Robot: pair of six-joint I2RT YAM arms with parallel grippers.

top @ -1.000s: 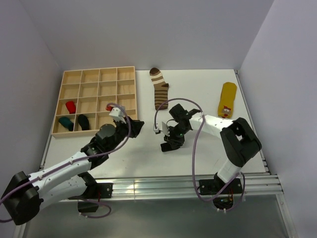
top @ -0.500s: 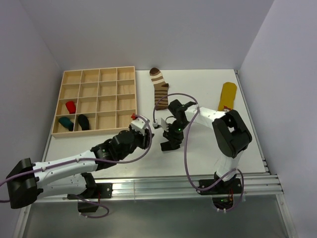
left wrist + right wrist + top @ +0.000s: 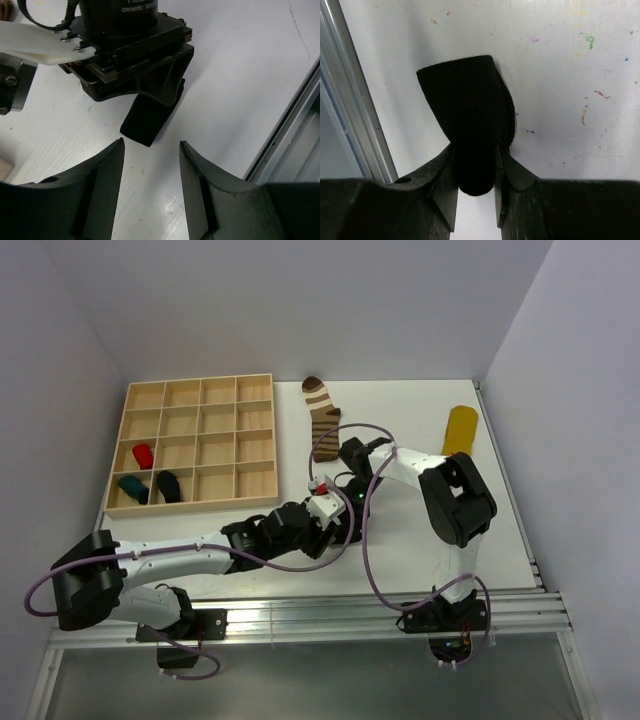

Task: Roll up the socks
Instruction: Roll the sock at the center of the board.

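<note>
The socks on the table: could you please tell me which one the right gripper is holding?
The plain black sock, pinched in the right gripper. The brown-and-cream striped sock and the yellow sock lie free farther back.

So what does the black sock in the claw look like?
The plain black fabric sock looks soft, matte and thick, with no pattern. The right claw pinches one end between its fingers; the wider free end rests on the white table. The left claw stands open close by, not touching it.

Three loose socks, one tray
</note>
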